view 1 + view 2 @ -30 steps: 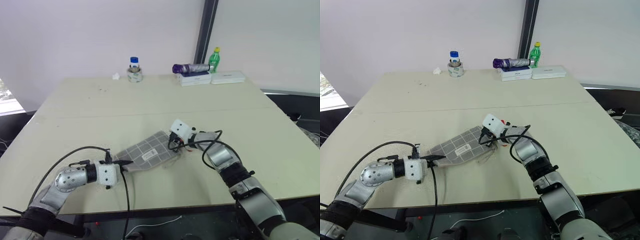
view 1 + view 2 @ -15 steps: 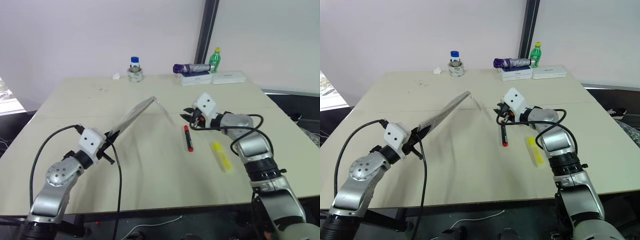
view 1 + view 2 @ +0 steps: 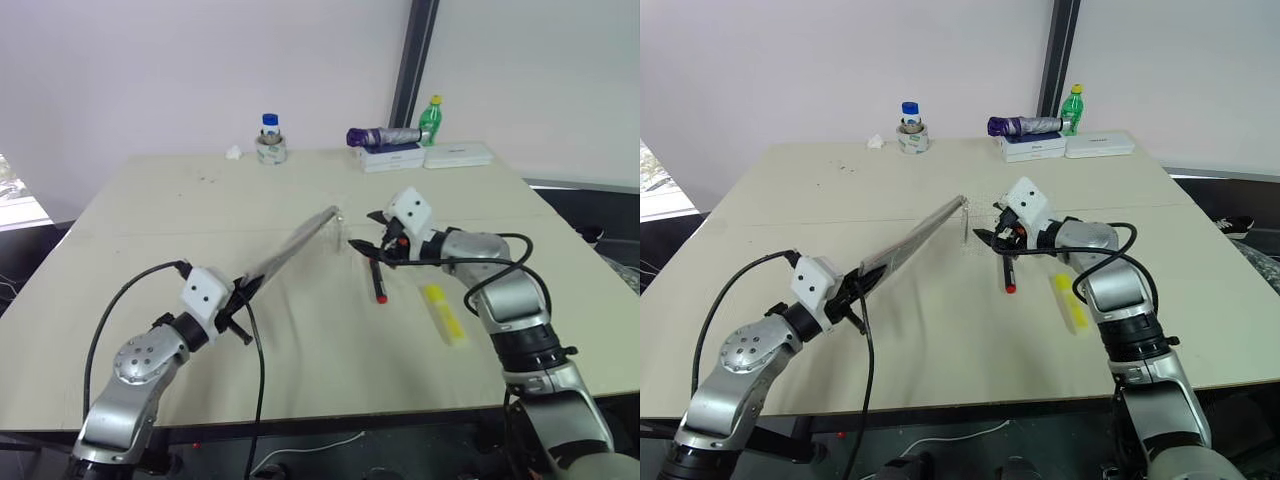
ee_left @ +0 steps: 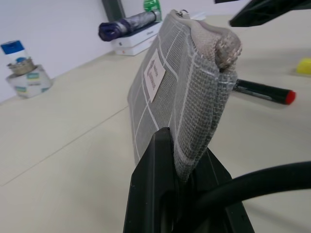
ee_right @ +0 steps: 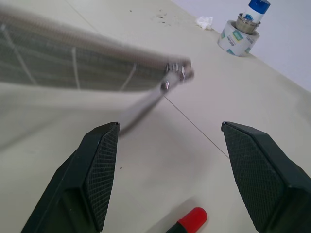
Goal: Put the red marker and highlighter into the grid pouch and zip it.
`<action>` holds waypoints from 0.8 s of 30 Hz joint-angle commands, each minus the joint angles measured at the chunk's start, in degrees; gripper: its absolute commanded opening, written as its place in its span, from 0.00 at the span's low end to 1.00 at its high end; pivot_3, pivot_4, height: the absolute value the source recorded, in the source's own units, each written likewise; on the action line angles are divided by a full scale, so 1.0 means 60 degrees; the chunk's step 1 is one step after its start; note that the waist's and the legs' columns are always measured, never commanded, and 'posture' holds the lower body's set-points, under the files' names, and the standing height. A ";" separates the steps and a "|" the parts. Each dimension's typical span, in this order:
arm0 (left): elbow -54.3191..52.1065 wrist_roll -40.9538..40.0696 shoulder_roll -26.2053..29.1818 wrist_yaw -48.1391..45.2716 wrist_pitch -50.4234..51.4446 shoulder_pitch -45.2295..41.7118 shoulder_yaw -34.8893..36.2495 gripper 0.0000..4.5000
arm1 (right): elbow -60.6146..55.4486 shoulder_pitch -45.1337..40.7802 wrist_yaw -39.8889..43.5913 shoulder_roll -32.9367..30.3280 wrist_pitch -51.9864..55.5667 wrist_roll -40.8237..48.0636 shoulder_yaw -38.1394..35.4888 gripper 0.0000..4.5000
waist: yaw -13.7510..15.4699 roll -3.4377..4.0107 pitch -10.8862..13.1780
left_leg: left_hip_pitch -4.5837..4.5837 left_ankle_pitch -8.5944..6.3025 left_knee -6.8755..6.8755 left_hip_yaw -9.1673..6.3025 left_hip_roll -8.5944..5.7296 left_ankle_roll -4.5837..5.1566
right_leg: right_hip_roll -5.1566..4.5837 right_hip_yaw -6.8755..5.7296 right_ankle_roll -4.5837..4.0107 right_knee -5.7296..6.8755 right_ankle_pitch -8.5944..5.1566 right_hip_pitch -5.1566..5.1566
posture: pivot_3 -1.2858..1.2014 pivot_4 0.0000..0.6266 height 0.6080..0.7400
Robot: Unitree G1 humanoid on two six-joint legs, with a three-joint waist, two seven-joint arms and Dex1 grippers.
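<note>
Left eye view: the grid pouch [image 3: 290, 245], grey with white lines, hangs in the air edge-on, its long axis rising from the left gripper [image 3: 243, 293] toward the far right. The left gripper is clenched on its near end. The right gripper [image 3: 368, 232] hovers with jaws spread, empty, above the red marker [image 3: 379, 283], which lies on the table [image 3: 180, 210] pointing nearly straight toward the robot. The highlighter [image 3: 442, 312] (chunky, yellow) lies just right of it, roughly parallel.

Left wrist view: the pouch's white label [image 4: 154, 76] faces sideways.

Right wrist view: the pale zipper cord [image 5: 141, 109] dangles from the pouch's tip.
</note>
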 commanded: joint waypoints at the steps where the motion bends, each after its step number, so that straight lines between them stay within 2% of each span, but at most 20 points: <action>1: -0.0455 -0.0100 -0.0040 -0.0122 -0.0023 -0.0043 -0.0017 0.00 | 0.0124 -0.0301 -0.0146 0.0218 0.0043 0.0188 -0.0068 0.77 | -0.0002 0.0000 0.0000 | 0.0000 0.0000 0.0000 -0.0001 0.0000 0.0000 | 0.0000 0.0000 0.0000 0.0000 0.0000 0.0000 | 0.52 0.24 1.00; 11: -0.0643 -0.0075 -0.0074 -0.0278 0.0039 0.0076 -0.0098 0.00 | 0.1228 -0.0656 -0.0619 0.0652 -0.0024 0.0118 -0.0105 0.77 | -0.0010 0.0000 0.0000 | 0.0000 0.0000 -0.0002 0.0000 0.0000 0.0000 | 0.0001 0.0000 -0.0001 -0.0001 0.0000 0.0000 | 0.52 0.24 1.00; 14: -0.0645 -0.0061 -0.0082 -0.0290 0.0060 0.0067 -0.0082 0.00 | 0.1312 -0.0655 -0.0552 0.0686 -0.0003 0.0194 -0.0086 0.59 | -0.0009 0.0000 0.0000 | 0.0000 0.0000 -0.0002 0.0000 0.0000 0.0000 | 0.0001 0.0000 -0.0001 -0.0002 0.0000 0.0000 | 0.52 0.24 1.00; 19: -0.0605 -0.0041 -0.0101 -0.0275 0.0051 0.0022 -0.0062 0.00 | 0.1130 -0.0560 -0.0472 0.0741 0.0090 0.0331 -0.0064 0.01 | -0.0009 0.0000 0.0000 | -0.0001 0.0000 -0.0002 0.0000 0.0000 0.0000 | 0.0000 0.0000 -0.0001 -0.0002 0.0000 0.0000 | 0.52 0.24 1.00; 24: -0.0583 -0.0008 -0.0134 -0.0274 0.0033 0.0021 -0.0074 0.00 | 0.0841 -0.0467 -0.0405 0.0779 0.0142 0.0456 -0.0009 0.01 | -0.0013 0.0000 0.0000 | 0.0000 0.0000 -0.0003 0.0000 0.0000 0.0000 | 0.0001 0.0000 -0.0001 -0.0003 -0.0001 -0.0001 | 0.52 0.24 1.00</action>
